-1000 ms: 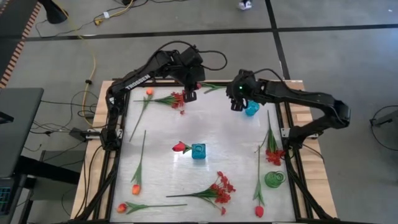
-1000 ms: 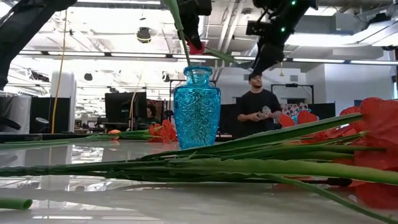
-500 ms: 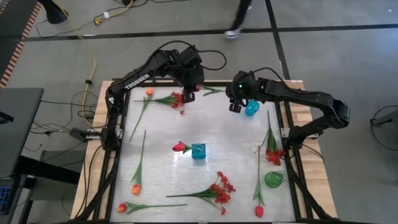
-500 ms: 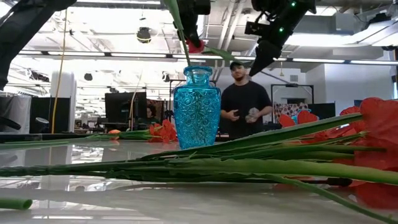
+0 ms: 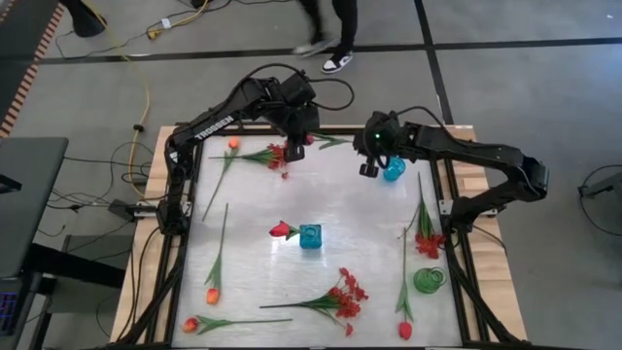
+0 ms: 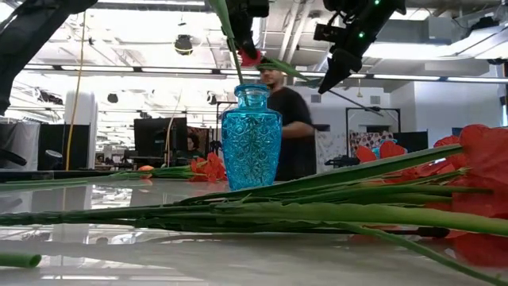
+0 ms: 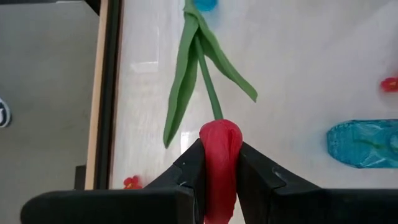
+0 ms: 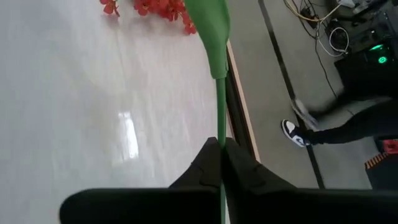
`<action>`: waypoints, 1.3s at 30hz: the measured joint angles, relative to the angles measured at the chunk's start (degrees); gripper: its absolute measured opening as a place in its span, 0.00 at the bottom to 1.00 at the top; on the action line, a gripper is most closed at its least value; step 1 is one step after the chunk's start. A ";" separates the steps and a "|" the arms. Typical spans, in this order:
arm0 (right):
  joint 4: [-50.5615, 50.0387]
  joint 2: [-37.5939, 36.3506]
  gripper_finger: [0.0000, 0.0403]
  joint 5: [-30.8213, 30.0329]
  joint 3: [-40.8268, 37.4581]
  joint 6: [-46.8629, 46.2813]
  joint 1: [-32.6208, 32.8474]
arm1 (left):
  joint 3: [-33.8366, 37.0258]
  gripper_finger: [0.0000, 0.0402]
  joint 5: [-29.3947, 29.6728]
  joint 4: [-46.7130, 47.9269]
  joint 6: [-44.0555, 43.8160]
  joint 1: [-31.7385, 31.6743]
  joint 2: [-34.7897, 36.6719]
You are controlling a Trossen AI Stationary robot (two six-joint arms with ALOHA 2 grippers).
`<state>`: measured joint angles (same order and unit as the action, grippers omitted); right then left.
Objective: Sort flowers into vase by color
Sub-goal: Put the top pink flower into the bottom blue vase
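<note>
A red tulip (image 5: pixel 311 140) on a green stem hangs in the air near the table's far edge, held between both grippers. My left gripper (image 5: pixel 298 146) (image 7: pixel 221 149) is shut on its bud. My right gripper (image 5: pixel 368 169) (image 8: pixel 221 146) is shut on its stem, next to the blue vase (image 5: pixel 394 171) at the far right. A second blue vase (image 5: pixel 310 236) stands mid-table with a red flower standing in it. A green vase (image 5: pixel 429 280) stands at the near right. My left gripper pinches the red bud (image 7: pixel 221 134) between its two fingers, coming slanting down from the far left. The stem and leaves (image 7: pixel 205 68) run on away from the fingers, clear of the table. My right gripper pinches the thin green stem (image 8: pixel 219 124) between its shut fingers, below the leaf (image 8: pixel 210 22), slanting down. The stem passes on through the fingers and is lifted clear of the table.
Loose flowers lie around: red sprays (image 5: pixel 277 156) (image 5: pixel 344 297) (image 5: pixel 426 243), orange tulips (image 5: pixel 212 292) (image 5: pixel 191 324) (image 5: pixel 233 144), a red bud (image 5: pixel 404 329). A person (image 5: pixel 335 29) walks past beyond the far edge.
My right gripper has shut on the flower's stem, after standing open around it, and has rolled a little. The left gripper has kept its hold on the bud. A person has walked across behind the table.
</note>
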<state>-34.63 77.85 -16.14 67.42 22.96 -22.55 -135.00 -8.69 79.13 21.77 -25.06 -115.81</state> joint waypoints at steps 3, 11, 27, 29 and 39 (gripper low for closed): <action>0.05 0.00 0.08 0.27 0.00 -0.42 0.00 | 0.00 0.15 -0.89 -0.26 0.98 0.00 0.00; -2.05 0.00 0.06 6.66 0.00 -0.82 0.00 | 0.00 0.34 -2.10 -1.14 2.23 -0.23 2.13; -0.15 -0.46 0.06 15.10 0.00 -5.36 -0.11 | 0.00 0.50 -24.34 -7.15 -0.93 -13.57 12.27; 1.32 -1.33 0.06 16.28 0.00 -6.02 -0.11 | 0.29 0.50 -26.79 -7.27 -0.87 -14.76 12.86; 11.12 -10.43 0.06 27.54 0.00 -11.92 -3.84 | 17.44 0.45 -29.04 -22.69 -8.03 -16.66 20.73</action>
<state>-23.52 67.42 11.40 67.42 11.04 -26.39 -117.56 -37.73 56.44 13.74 -41.72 -95.08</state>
